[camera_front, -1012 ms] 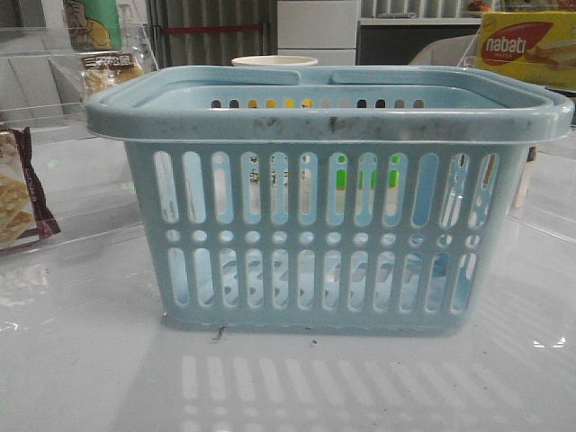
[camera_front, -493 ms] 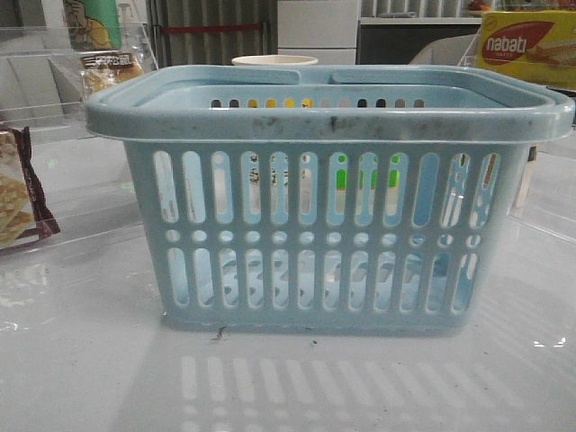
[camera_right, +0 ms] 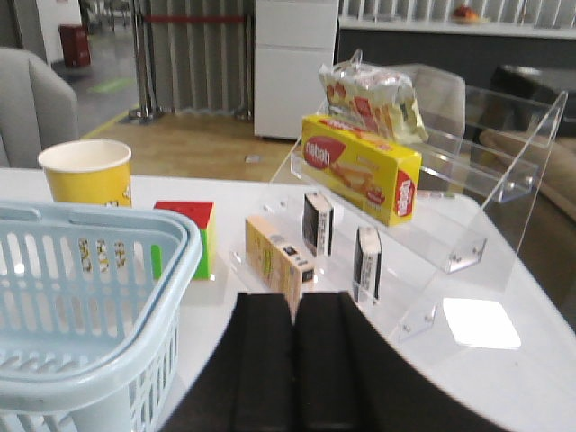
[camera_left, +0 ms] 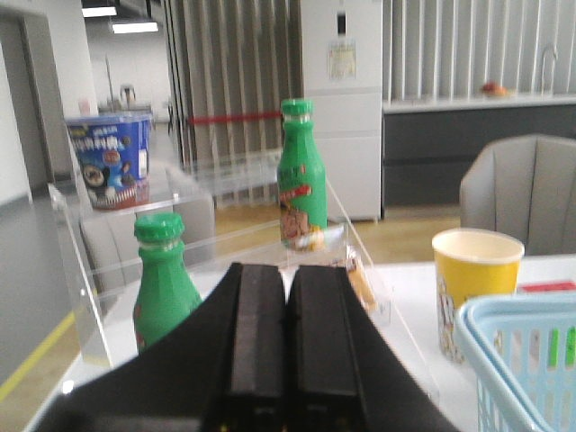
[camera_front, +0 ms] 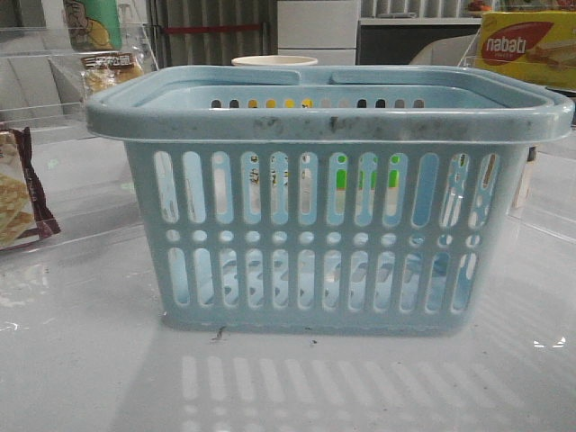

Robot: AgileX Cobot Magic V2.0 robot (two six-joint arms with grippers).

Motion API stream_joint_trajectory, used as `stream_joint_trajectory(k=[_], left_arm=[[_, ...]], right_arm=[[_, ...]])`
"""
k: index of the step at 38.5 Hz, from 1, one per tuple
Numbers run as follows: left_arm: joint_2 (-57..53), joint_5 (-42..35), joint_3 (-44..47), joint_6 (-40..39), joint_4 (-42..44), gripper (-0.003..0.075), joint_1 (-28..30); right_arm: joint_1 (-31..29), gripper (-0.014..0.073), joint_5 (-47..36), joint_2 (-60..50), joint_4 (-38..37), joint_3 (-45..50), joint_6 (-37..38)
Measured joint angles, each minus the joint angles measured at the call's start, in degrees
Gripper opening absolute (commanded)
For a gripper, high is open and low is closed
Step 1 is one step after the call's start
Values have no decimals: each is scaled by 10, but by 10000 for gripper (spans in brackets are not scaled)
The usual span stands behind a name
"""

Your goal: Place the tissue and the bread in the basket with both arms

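Front view shows the basket [camera_front: 328,198] standing in the middle of the table [camera_front: 90,360], and through its slots I see nothing that looks like a tissue pack or bread inside. The bread [camera_front: 110,70] sits on the clear shelf [camera_front: 36,85] behind and to the left of the basket, near a maroon-edged cracker bag [camera_front: 20,189]. A small black pack [camera_right: 318,223], probably the tissue, stands on the acrylic rack [camera_right: 450,207] at the right side, below the yellow nabati box [camera_right: 360,168]. The left gripper [camera_left: 288,337] and the right gripper [camera_right: 295,360] both have their jaws pressed together and hold nothing. I judge that the task is at its start: each arm must first open, then reach toward its own shelf, away from the basket.
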Motion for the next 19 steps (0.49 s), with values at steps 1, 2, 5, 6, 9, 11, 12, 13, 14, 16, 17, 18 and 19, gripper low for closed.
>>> stream_joint_trajectory(k=[1,2,5,6,9,11,12,13,14,16,17,18,19], left_arm=[[10,11,-5,0,0,91,0],[20,23,-12,0,-1,91,0],[40,47,-18,0,-5,91,0],[46,56,-18,0,-6,91,0],[60,76,-18,0,-9,91,0],[69,94,-16,0,-10,91,0],[72,103,-15,0,-9,91,0],[74,110,-15,0,-9,91,0],[77,119,-15,0,-9,91,0],[82,129,-14,0,-9,91,0],[83,131,-14,0,-9,91,0],[85,134,-14,0,-10,91,0],[87,135,-14,0,-11,91,0]], right_arm=[[0,53,11,13,0,-11,0],[0,53,30,25,0,-20,0],[0,53,66,54,0,-38,0],[0,53,78,65,0,-42,0],[0,53,110,92,0,-44,0],[0,53,129,110,0,-44,0],[0,53,138,116,0,-44,0],[0,53,145,124,0,-44,0],[0,53,150,131,1,-44,0],[0,53,158,142,1,-44,0],[0,53,161,145,1,-44,0],[0,53,163,150,1,-44,0],[0,53,164,154,1,-44,0]])
